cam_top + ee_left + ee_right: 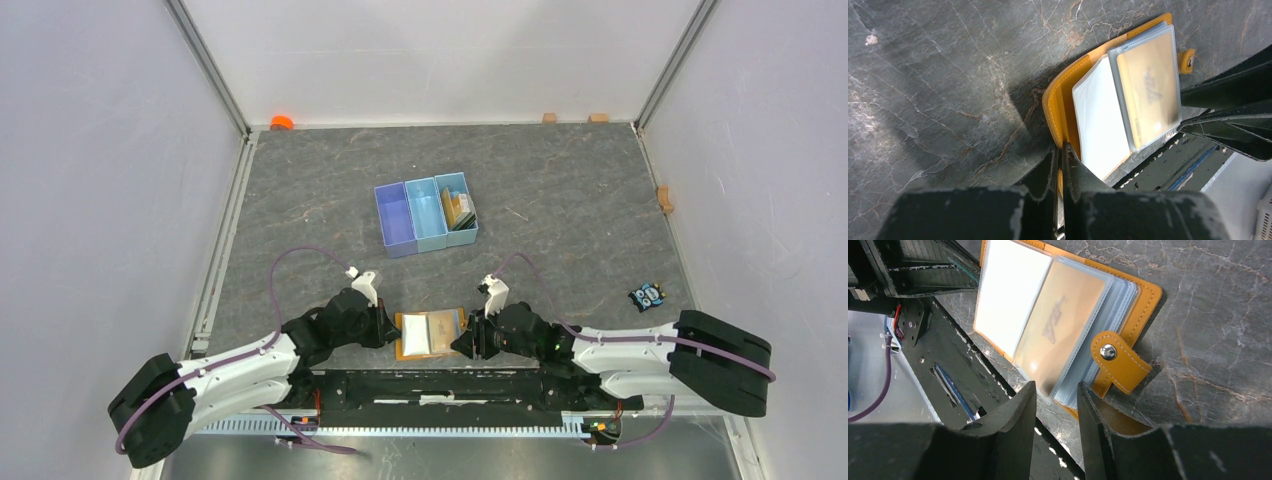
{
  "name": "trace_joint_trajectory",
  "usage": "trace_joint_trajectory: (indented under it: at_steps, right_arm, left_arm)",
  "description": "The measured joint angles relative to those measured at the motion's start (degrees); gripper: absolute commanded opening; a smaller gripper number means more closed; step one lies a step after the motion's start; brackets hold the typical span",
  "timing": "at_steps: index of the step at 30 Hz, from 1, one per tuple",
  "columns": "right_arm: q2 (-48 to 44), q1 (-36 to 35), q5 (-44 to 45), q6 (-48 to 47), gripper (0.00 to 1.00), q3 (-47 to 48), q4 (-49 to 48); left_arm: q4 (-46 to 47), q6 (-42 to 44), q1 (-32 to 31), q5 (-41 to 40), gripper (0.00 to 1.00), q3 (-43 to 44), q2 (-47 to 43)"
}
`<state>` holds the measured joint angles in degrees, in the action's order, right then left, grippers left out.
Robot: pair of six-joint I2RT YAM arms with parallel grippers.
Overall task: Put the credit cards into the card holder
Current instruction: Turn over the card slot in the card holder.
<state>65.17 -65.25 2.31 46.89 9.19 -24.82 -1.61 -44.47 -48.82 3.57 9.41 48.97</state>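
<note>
The card holder (430,333) lies open on the table (560,200), a gold card (1148,85) sleeved inside. The left gripper (1060,148) pinches its cover; the right gripper (1056,390) stands half-open at its corner.

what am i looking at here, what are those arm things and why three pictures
Two robot arms, each with a two-finger gripper. The wide picture looks down from above; the others come from a camera on each wrist. On the table lie an open orange card holder, a blue tray with credit cards in one end compartment, and a small gadget. The left gripper pinches the holder's cover; the right gripper is open at its clear sleeves, one holding a gold card.
</note>
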Motion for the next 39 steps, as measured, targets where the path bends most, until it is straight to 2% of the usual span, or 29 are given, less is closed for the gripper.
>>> trace_joint_trajectory:
  at_steps: [19,29,31,35,39]
  right_arm:
    - [1.4,-0.8,-2.1,0.3,0.38,2.0,-5.4]
    - [6.6,-2.1,-4.0,-1.4,0.44,6.4,-7.7]
    - [8.2,-2.6,-4.8,-1.8,0.48,7.8,-8.1]
    - [9.0,-3.4,-5.8,-2.9,0.58,9.9,-8.1]
    - [7.4,-3.6,-6.0,-4.7,0.67,11.0,-6.7]
  left_arm:
    - [0.9,0.0,0.0,0.6,0.02,0.0,0.9]
    - [1.5,0.0,0.2,1.4,0.02,0.0,1.4]
    - [1.5,0.0,0.2,1.4,0.05,0.0,1.4]
    - [1.2,-0.1,0.2,1.4,0.2,0.0,0.9]
    - [-1.1,-0.7,0.3,1.0,0.43,0.0,-1.3]
